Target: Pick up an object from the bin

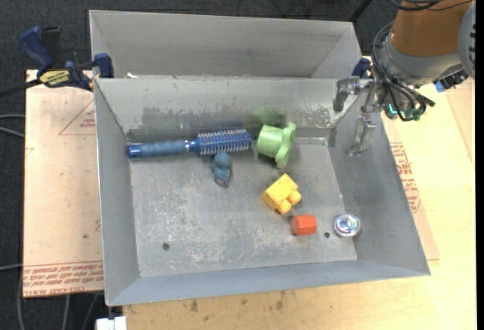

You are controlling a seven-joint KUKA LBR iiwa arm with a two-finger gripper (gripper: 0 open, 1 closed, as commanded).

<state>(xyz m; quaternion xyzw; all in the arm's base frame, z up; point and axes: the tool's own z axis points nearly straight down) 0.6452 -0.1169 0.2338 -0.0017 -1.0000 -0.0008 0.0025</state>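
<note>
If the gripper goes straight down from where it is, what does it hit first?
Likely bare metal: the gripper hangs over the bin's right sloping wall, nothing loose beneath it. The green cup lies clear to its left. Depth is uncertain.

cover (432,14): orange, domed | cables (403,99): black, yellow | gripper (355,122): grey metal

Blue hairbrush (189,145), tipped green cup (274,143), blue lump (221,168), yellow block (280,193), orange cube (304,225) and shiny disc (346,225) lie scattered.

The gripper (354,121) hangs over the bin (189,224) — right side, green toy (274,142) nearest.
</note>
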